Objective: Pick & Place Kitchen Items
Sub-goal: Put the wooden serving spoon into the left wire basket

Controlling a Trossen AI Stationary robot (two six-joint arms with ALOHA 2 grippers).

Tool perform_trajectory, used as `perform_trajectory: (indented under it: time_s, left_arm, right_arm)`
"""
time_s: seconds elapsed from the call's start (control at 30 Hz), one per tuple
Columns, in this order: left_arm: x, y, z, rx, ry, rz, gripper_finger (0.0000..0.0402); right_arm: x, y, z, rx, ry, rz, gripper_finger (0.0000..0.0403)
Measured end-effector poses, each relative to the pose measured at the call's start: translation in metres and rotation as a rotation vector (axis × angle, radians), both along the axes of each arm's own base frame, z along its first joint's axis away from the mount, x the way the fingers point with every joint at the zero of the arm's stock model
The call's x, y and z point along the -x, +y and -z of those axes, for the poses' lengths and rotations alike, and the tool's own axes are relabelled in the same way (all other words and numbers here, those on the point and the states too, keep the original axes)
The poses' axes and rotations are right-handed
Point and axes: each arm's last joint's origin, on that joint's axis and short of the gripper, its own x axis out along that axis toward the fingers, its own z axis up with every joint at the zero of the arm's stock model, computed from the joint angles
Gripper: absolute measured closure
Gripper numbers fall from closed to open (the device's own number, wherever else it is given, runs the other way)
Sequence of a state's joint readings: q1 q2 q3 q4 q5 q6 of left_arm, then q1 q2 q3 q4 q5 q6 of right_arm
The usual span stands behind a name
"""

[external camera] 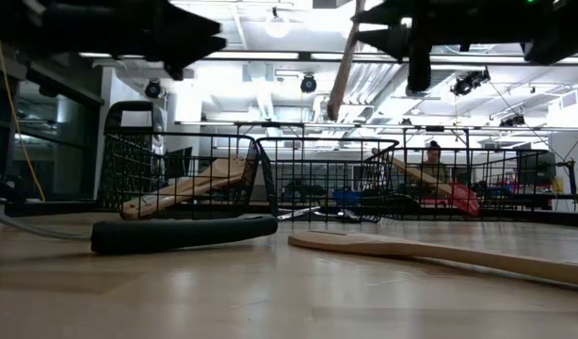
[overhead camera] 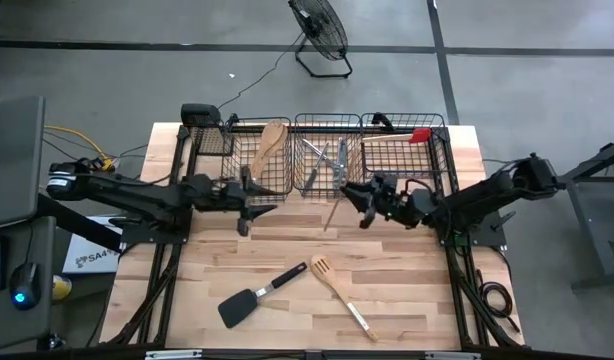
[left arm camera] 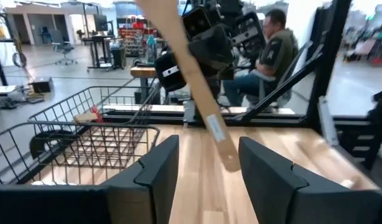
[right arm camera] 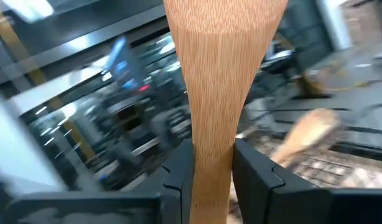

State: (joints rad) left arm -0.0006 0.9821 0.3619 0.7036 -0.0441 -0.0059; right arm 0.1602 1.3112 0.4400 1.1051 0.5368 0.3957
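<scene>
My right gripper is shut on a pale wooden utensil, in mid-air in front of the middle wire basket. The utensil's handle slants down below it. My left gripper stands open just to the left, fingers level and apart. The handle's free end shows beyond the gap, touching neither finger. On the table lie a black turner and a wooden slotted turner. A wooden spoon, metal cutlery and a red spatula lie in the baskets. My right gripper pinches the wooden utensil between its two fingers at the narrow neck, just below where the broad head flares out. The fingers come roughly level from the table's right and lie across the utensil. It is lifted clear, head up, handle slanting down toward the left gripper.
Three black wire baskets stand in a row along the far edge, the left one close to my left arm. A black box sits at the far left corner. Bare wood lies between the arms and the two turners near the front.
</scene>
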Motion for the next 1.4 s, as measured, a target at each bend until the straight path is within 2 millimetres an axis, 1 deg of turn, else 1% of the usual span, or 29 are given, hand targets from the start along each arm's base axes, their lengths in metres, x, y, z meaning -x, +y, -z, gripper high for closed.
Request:
perform_trajectory:
  time_s: [0.17,0.33,0.53,0.63,0.77,0.93,1.23,1.33,1.4]
  left_arm:
    - [-0.029,0.001,-0.009,-0.051,0.034,-0.030,0.0235]
    - [-0.060,0.002,-0.013,-0.104,0.086,-0.059,0.0235]
    - [-0.095,0.003,-0.013,-0.164,0.178,-0.111,0.0235]
    - [-0.108,0.004,-0.016,-0.168,0.193,-0.124,0.0235]
    - [-0.121,0.005,-0.018,-0.174,0.232,-0.180,0.0235]
    - [-0.129,0.005,-0.023,-0.187,0.245,-0.182,0.0235]
    - [-0.130,0.007,-0.026,-0.163,0.248,-0.229,0.0235]
    - [-0.129,0.007,-0.023,-0.146,0.273,-0.253,0.0235]
    - [-0.129,0.008,-0.020,-0.121,0.302,-0.284,0.0235]
  right_arm:
    - [-0.002,-0.004,0.007,-0.090,-0.015,0.185,0.0324]
    - [0.000,-0.007,0.006,-0.143,-0.052,0.279,0.0324]
    - [-0.002,-0.006,-0.004,-0.156,-0.087,0.339,0.0324]
    - [-0.009,-0.003,-0.011,-0.128,-0.080,0.358,0.0324]
    - [-0.021,0.003,-0.017,-0.091,-0.050,0.395,0.0324]
    - [-0.036,0.007,-0.018,-0.046,0.002,0.451,0.0324]
    - [-0.065,0.014,-0.021,0.002,0.030,0.456,0.0324]
    - [-0.070,0.019,-0.024,0.028,0.048,0.467,0.0324]
    - [-0.071,0.023,-0.026,0.046,0.072,0.493,0.0324]
